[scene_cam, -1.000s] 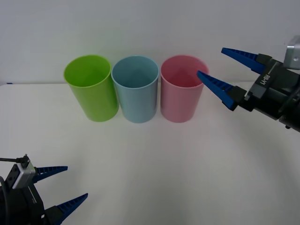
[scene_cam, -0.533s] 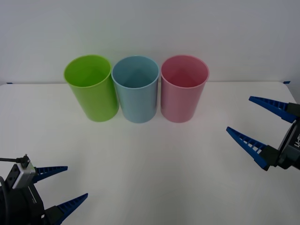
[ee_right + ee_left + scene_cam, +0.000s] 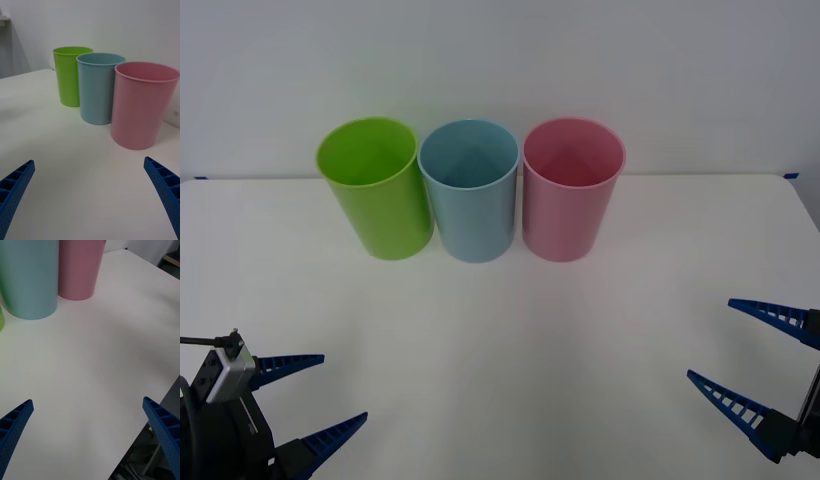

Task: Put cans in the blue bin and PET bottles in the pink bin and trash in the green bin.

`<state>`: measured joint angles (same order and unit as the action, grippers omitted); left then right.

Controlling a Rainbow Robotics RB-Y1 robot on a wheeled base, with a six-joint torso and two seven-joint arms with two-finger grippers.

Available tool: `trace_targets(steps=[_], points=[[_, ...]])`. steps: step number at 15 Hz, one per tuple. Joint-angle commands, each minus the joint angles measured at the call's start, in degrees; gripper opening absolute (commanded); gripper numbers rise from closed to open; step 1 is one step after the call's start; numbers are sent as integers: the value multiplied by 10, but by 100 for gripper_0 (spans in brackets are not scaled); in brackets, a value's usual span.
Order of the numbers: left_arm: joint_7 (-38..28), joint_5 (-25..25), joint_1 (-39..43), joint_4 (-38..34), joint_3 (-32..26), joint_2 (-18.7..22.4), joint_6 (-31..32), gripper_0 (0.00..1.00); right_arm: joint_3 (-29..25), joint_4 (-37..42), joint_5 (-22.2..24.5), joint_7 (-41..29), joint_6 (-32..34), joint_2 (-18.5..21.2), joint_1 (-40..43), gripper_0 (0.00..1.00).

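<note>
- Green bin (image 3: pixel 376 200): far left of the row on the white table (image 3: pixel 510 340), upright, mouth open upward; also seen from the right wrist (image 3: pixel 69 75).
- Blue bin (image 3: pixel 471 190): middle of the row, upright, just beside the green bin on its left and the pink bin on its right; seen from the right wrist (image 3: pixel 98 88) and from the left wrist (image 3: pixel 30 277).
- Pink bin (image 3: pixel 571 188): far right of the row, upright; seen from the right wrist (image 3: pixel 142 105) and from the left wrist (image 3: pixel 79 268).
- Left gripper (image 3: pixel 318 398): near left corner, above the table, jaws spread wide and holding nothing, well apart from the bins.
- Right gripper (image 3: pixel 735 345): near right edge, above the table, jaws spread wide and holding nothing, well apart from the pink bin.
</note>
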<state>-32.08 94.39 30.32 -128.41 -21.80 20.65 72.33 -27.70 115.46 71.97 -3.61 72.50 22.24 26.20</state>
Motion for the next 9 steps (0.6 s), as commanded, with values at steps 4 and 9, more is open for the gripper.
trace_targets(steps=[4, 9], points=[[0, 0, 0, 0, 0, 0, 0, 100, -3, -1, 32, 20, 19, 0, 27, 100], [0, 0, 0, 0, 0, 0, 0, 100, -2, -1, 48, 19, 19, 0, 29, 100]])
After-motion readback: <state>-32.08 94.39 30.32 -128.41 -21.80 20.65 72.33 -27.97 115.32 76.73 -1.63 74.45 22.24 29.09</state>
